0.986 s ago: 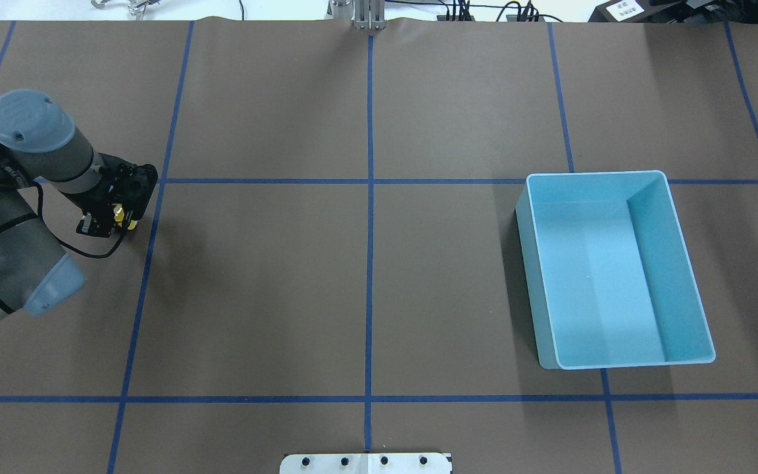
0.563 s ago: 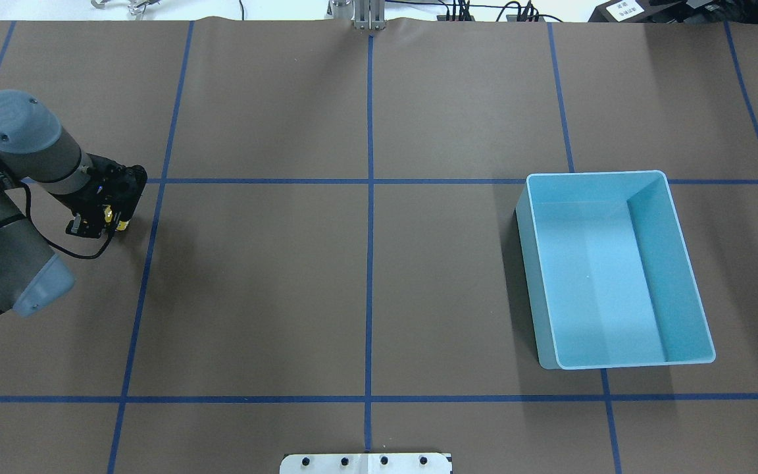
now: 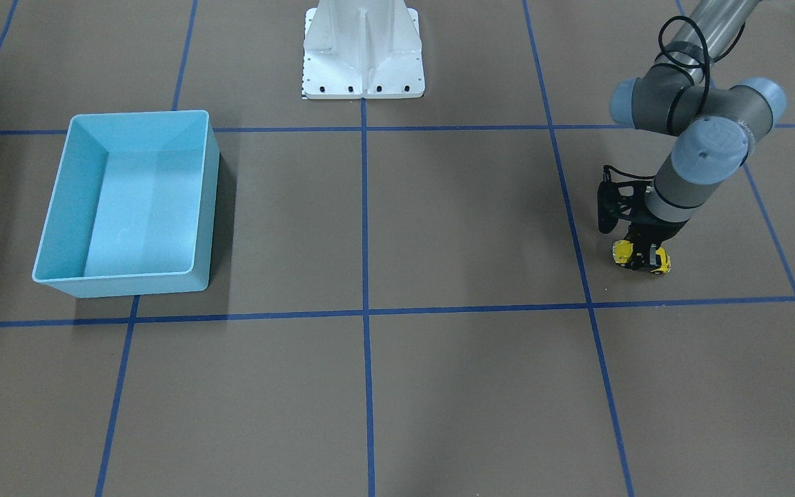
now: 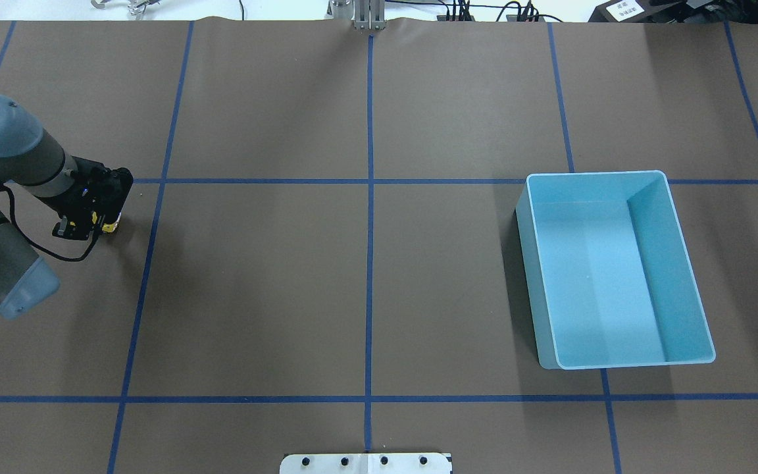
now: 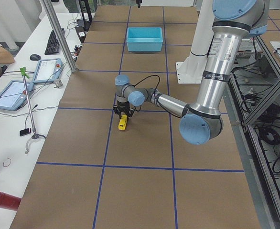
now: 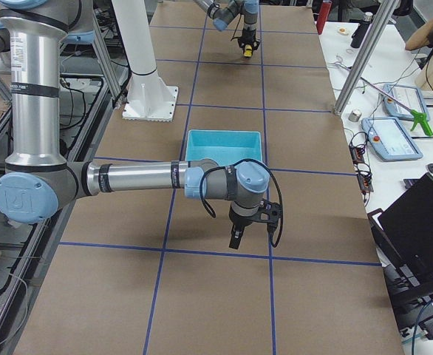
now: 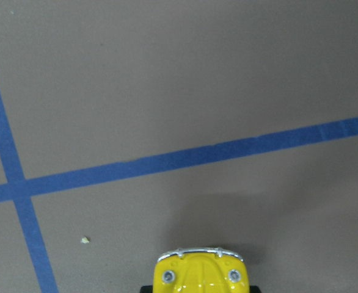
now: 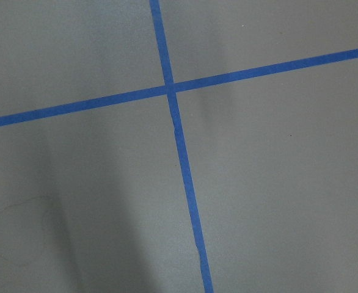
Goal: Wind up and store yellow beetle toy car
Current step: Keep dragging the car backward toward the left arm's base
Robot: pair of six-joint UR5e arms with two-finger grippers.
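Note:
The yellow beetle toy car (image 3: 640, 257) sits low on the brown table, between the fingers of my left gripper (image 3: 643, 250), which is shut on it from above. In the overhead view the car (image 4: 111, 226) shows as a yellow sliver under the left gripper (image 4: 104, 222) at the far left. The left wrist view shows the car's front (image 7: 202, 273) at the bottom edge. The light blue bin (image 4: 688, 263) stands empty far off on the right side. My right gripper (image 6: 235, 241) hangs over bare table near the bin (image 6: 224, 134); I cannot tell whether it is open or shut.
Blue tape lines (image 4: 369, 197) divide the brown table into squares. The robot's white base plate (image 3: 363, 62) is at the middle of the robot's side. In the exterior left view, operators' desks with tablets (image 5: 11, 93) run along the table's left side.
My left gripper has moved further left in the overhead view, taking the yellow car with it low over the table. The bin has not moved.

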